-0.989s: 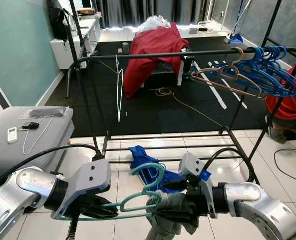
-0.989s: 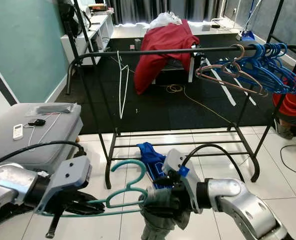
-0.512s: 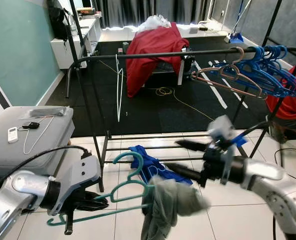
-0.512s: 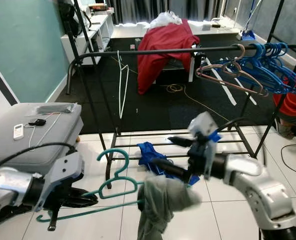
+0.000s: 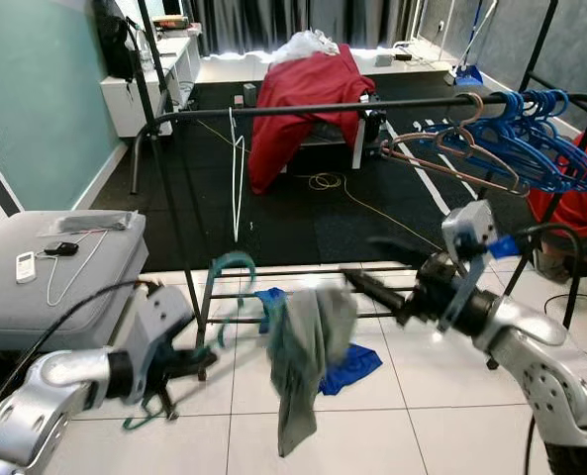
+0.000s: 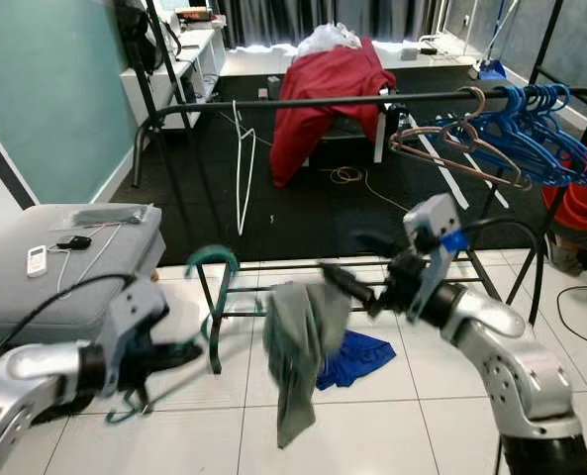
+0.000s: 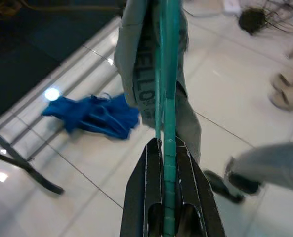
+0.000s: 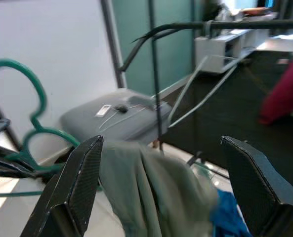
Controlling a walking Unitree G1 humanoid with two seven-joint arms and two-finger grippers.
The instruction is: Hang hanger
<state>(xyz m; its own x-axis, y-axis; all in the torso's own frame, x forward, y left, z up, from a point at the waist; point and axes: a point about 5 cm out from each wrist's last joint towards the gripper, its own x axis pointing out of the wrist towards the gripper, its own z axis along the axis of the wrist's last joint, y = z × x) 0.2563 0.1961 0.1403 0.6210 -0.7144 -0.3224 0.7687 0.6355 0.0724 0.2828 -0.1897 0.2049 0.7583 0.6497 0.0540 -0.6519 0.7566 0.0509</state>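
The left gripper (image 7: pixel 165 148) is clamped tight on the bottom bar of the teal hanger (image 5: pixel 236 267), which it holds up in front of the black clothes rack (image 5: pixel 313 107). A grey-green garment (image 5: pixel 303 346) hangs from the hanger. The right gripper (image 8: pixel 156 148), fingers spread wide with nothing between them, hovers just beside the garment. A blue cloth (image 5: pixel 347 364) lies on the white tile floor (image 5: pixel 422 426) below.

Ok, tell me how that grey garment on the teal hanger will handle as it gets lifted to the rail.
The grey garment hangs in loose folds, so it is probably floppy and will sway. It drapes unevenly over the teal hanger, so it may slide off if tilted. The left tool is shut on the thin hanger bar, so the hanger could twist in the grip.
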